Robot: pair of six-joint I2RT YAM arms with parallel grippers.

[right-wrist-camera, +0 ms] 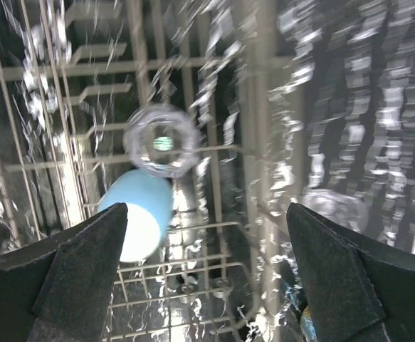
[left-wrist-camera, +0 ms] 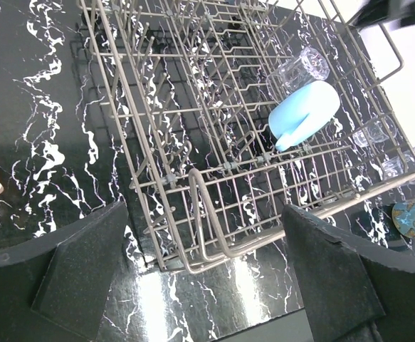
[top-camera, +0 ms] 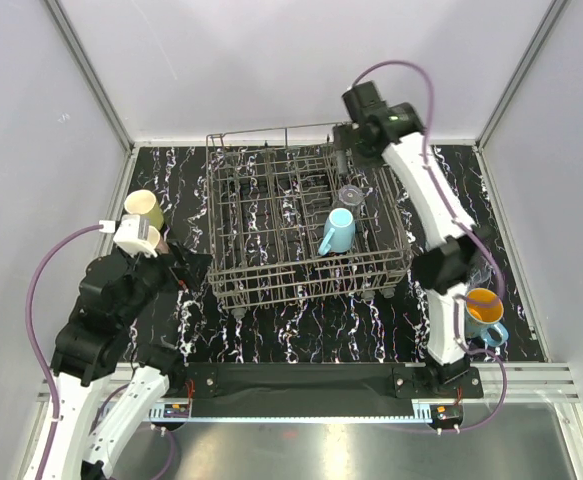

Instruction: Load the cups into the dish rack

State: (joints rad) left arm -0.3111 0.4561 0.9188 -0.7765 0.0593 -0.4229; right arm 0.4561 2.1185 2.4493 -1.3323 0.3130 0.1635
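Overhead, the left end effector hovers well above the black marbled counter with its fingers apart and nothing between them. The grey wire dish rack stands just beyond its tips. Behind and to its left sit a yellow mug and a pale pink mug, close beside each other. The right end effector hangs above the far right corner of the rack. A clear glass stands in the rack just near of it, and a light blue mug lies tilted among the tines a little nearer again. A teal-blue mug with an orange inside sits on the counter well apart from it, beside that arm's base.

Seen from the left wrist, both fingers stand wide apart and empty, framing the near corner of the dish rack. Ahead and to the right, inside the rack, the light blue mug lies on its side with the clear glass just beyond it. Two more clear glasses stand outside the rack's right wall.

From the right wrist the picture is blurred. The fingers are spread wide with nothing gripped. Below them and slightly left is the clear glass, seen mouth-on, with the light blue mug touching or just beside it.
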